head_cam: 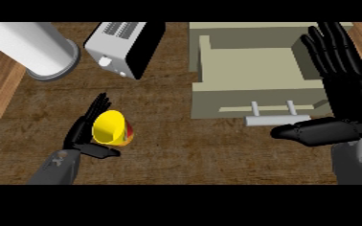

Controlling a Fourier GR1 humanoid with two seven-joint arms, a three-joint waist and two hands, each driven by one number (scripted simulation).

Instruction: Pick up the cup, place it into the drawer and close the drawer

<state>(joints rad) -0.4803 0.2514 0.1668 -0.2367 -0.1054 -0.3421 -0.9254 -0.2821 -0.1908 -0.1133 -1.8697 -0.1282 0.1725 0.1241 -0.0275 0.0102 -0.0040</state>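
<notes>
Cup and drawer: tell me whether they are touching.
Apart. The head view shows bare counter between the yellow cup and the open drawer.

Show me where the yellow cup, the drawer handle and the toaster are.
yellow cup [106, 125], head view, on its inner wall.
drawer handle [265, 120], head view, middle of the bar.
toaster [115, 52], head view, its white side.

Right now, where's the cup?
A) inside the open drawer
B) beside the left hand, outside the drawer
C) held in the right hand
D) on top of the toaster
B: the yellow cup is on the counter right next to the left hand, well to the left of the open drawer, and the right hand is open and holds nothing.
</notes>
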